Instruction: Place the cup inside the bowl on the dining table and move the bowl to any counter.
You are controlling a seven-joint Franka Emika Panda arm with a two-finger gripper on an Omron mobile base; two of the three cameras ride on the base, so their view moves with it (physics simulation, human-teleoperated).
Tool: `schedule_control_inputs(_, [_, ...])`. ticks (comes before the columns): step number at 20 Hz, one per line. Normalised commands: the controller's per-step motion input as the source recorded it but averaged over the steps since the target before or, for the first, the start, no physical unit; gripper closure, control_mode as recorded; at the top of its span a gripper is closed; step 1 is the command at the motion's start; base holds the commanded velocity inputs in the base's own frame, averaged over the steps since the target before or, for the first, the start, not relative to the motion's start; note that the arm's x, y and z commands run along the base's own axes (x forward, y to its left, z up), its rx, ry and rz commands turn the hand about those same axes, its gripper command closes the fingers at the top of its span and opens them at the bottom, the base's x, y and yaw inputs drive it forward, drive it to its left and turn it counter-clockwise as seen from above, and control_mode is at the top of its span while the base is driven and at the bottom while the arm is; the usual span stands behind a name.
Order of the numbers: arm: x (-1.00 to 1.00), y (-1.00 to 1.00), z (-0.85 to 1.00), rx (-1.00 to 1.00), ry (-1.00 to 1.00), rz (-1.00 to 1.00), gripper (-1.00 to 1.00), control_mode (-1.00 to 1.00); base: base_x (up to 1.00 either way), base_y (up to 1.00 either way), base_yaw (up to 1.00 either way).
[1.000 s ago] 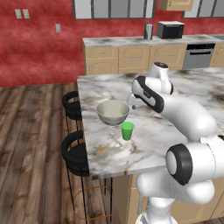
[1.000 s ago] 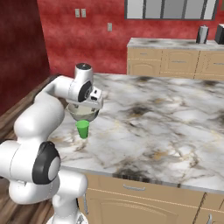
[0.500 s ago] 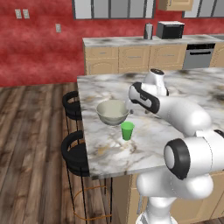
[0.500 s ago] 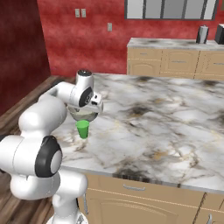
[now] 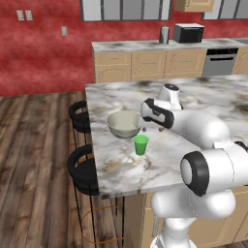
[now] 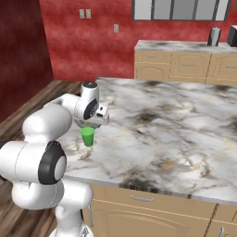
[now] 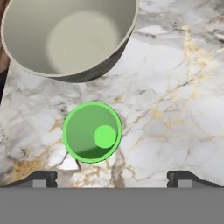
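On the white-grey brown-veined marble island surface (image 5: 121, 162), the round grey-beige bowl (image 7: 70, 37) sits mouth up. Just beside it stands the small bright green tapered cup (image 7: 92, 132), upright, apart from the bowl, below the wide-spread fingers (image 7: 43, 178), nearer the left one.

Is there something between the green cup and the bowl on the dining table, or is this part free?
Nothing lies there. In the hand view, only a narrow strip of bare marble of the dining table separates the cup from the bowl; they stand apart, not touching.
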Motion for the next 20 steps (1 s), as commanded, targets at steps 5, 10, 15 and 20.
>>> schedule_control_inputs(5, [0.05, 0.07, -0.27, 0.00, 0.00, 0.00, -1.00, -1.00, 0.00, 0.00, 0.00])
schedule_control_inputs(10, [0.03, 0.07, -0.26, 0.00, 0.00, 0.00, -1.00, -1.00, 0.00, 0.00, 0.00])
schedule_control_inputs(15, [0.00, 0.02, -0.26, 0.00, 0.00, 0.00, -1.00, -1.00, 0.00, 0.00, 0.00])
schedule_control_inputs(20, [0.12, 0.00, -0.21, 0.00, 0.00, 0.00, -1.00, -1.00, 0.00, 0.00, 0.00])
